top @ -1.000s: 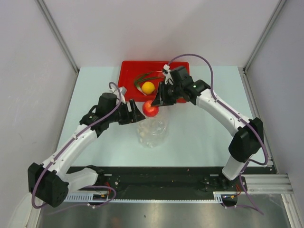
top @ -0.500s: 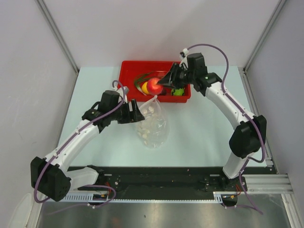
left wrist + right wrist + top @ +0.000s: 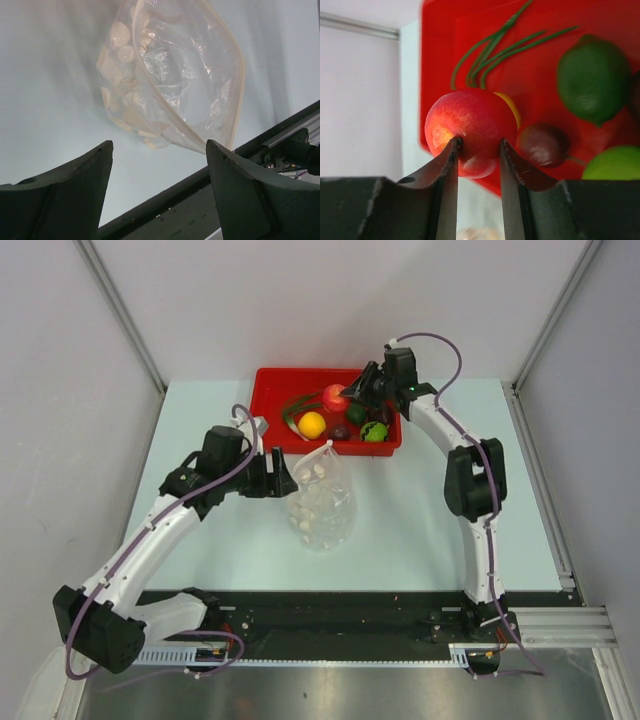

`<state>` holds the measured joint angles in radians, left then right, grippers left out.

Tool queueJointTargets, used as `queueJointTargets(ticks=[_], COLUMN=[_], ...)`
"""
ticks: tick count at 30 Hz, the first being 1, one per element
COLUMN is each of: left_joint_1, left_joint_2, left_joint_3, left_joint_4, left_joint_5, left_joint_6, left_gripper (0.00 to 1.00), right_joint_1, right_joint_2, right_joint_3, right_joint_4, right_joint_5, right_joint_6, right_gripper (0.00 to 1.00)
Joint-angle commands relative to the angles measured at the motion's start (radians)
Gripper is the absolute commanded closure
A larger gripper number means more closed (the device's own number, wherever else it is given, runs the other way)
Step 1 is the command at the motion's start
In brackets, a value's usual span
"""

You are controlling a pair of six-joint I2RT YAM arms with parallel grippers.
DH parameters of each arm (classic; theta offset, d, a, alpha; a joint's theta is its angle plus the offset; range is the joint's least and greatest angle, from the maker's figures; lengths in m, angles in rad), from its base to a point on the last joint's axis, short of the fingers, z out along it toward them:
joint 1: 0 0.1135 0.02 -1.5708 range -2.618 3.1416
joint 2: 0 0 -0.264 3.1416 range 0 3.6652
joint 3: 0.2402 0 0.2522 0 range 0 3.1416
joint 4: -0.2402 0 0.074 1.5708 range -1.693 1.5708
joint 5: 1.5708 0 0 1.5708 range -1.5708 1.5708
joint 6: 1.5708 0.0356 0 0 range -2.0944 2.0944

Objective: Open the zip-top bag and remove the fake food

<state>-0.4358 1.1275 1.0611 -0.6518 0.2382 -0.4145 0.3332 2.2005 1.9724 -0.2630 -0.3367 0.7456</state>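
The clear zip-top bag [image 3: 322, 502] lies on the table with its mouth toward the red tray; pale pieces show inside it [image 3: 170, 85]. Just left of the bag's mouth, my left gripper [image 3: 283, 478] stands open and empty, its fingertips [image 3: 159, 145] short of the bag. My right gripper [image 3: 345, 398] is shut on the red ball [image 3: 470, 125] and holds it above the tray's middle. In the tray lie a yellow ball [image 3: 312, 424], a dark maroon piece [image 3: 545, 145], a green ball [image 3: 375, 431] and a green onion [image 3: 505, 45].
The red tray [image 3: 270, 380] sits at the table's far edge against the back wall. A black rail [image 3: 200, 200] runs along the near edge in front of the bag. Grey side walls close in the table left and right.
My right gripper has carried the red ball from beside the bag's mouth back over the tray. The bag's mouth has risen a little. My left arm has barely shifted.
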Motion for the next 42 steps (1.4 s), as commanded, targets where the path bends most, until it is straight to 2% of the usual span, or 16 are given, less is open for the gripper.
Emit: queueJointTargets(ticks=[1,4,5,7,8,9,11,14,20,23,27,30,31,36,39,42], left_joint_1=[0.0,0.0,0.0,0.0,0.0,0.0,0.0,0.0,0.0,0.0,-0.001,-0.003,-0.003,-0.001,0.0,0.0], left_joint_2=[-0.04,-0.026,-0.02,-0.014,-0.002,0.008,0.038,0.078,0.109,0.124,0.135,0.039,-0.05,-0.279,-0.417,-0.52], left_joint_3=[0.048,0.062,0.063,0.065,0.068,0.069,0.082,0.102,0.106,0.099,0.089,0.028,-0.016,-0.059,-0.102,-0.162], left_joint_4=[-0.042,-0.075,-0.077,-0.074,-0.071,-0.071,-0.068,-0.072,-0.037,0.012,0.034,0.061,0.096,0.133,0.197,0.301], left_joint_5=[-0.014,-0.019,-0.017,0.004,0.009,0.019,0.018,0.021,0.009,0.038,0.066,0.041,0.036,0.016,0.035,0.084], left_joint_6=[0.065,0.077,0.082,0.085,0.086,0.085,0.08,0.072,0.023,-0.001,-0.041,-0.063,-0.067,-0.073,-0.134,-0.294], left_gripper=[0.21,0.2,0.2,0.2,0.2,0.2,0.19,0.2,0.22,0.23,0.3,0.28,0.22,0.09,0.01,0.01], right_joint_1=[-0.003,-0.003,-0.005,-0.005,-0.006,-0.006,-0.006,-0.005,-0.002,0.004,0.02,0.03,0.042,0.142,0.217,0.239], right_joint_2=[0.106,0.186,0.208,0.264,0.283,0.297,0.317,0.289,0.095,-0.01,-0.258,-0.387,-0.477,-0.738,-0.893,-1.037], right_joint_3=[0.13,0.213,0.247,0.296,0.345,0.365,0.404,0.382,0.205,0.041,-0.188,-0.344,-0.424,-0.584,-0.665,-0.779], right_joint_4=[0.059,0.032,0.015,-0.027,-0.041,-0.053,-0.09,-0.123,-0.182,-0.212,-0.268,-0.353,-0.378,-0.528,-0.607,-0.627], right_joint_5=[0.111,0.139,0.145,0.157,0.159,0.162,0.163,0.163,0.151,0.14,0.151,0.179,0.203,0.31,0.395,0.363], right_joint_6=[-0.058,-0.069,-0.071,-0.08,-0.081,-0.083,-0.086,-0.097,-0.121,-0.126,-0.188,-0.225,-0.247,-0.281,-0.217,-0.129], right_gripper=[0.83,0.72,0.64,0.55,0.49,0.36,0.23,0.16,0.13,0.12,0.1,0.07,0.05,0.0,0.0,0.0])
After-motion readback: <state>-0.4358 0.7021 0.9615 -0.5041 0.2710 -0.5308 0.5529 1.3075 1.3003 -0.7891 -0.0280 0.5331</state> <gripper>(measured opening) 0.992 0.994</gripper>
